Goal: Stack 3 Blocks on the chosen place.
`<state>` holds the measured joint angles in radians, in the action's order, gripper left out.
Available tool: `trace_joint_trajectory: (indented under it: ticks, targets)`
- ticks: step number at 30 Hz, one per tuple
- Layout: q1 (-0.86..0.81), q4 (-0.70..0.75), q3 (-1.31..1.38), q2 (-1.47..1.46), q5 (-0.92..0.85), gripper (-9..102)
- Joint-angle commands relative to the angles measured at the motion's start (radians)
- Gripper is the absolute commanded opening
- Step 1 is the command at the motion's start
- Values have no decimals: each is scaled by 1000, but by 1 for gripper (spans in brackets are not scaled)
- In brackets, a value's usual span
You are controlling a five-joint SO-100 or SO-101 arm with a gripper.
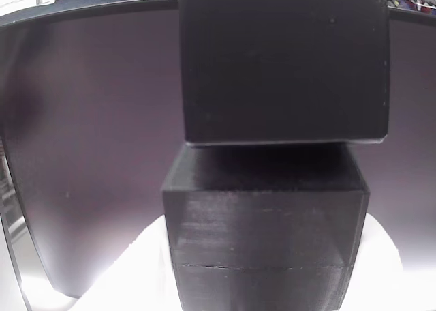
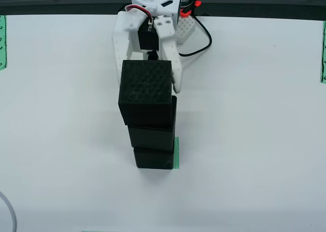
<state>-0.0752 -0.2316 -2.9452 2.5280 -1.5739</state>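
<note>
Three matte black blocks form a column in the overhead view: the bottom block point(image 2: 154, 158), the middle block point(image 2: 152, 135) and the top block point(image 2: 145, 92). The bottom one stands on the chosen place point(image 2: 176, 153), whose green striped edge shows at its right. My white gripper point(image 2: 147, 77) reaches in from the far side and is shut on the top block, its right finger point(image 2: 174, 74) against the cube's side. The close view has the top block point(image 1: 283, 62) directly over the two lower blocks point(image 1: 266, 236); I cannot tell if it rests on them.
A large dark monitor screen point(image 1: 95, 140) fills the background of the close view. Long green striped strips lie at the left edge point(image 2: 2, 41) and the right edge point(image 2: 323, 51) of the white table point(image 2: 254, 140). A black cable point(image 2: 204, 38) runs by the arm; a grey cable point(image 2: 7, 211) curls at bottom left.
</note>
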Motion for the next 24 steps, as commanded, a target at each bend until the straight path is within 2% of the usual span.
trace_joint_trajectory:
  ticks: [1, 24]
  targets:
    - [-5, -31, 2, 29, -8, 18]
    - [3, -107, -54, 25, -28, 18]
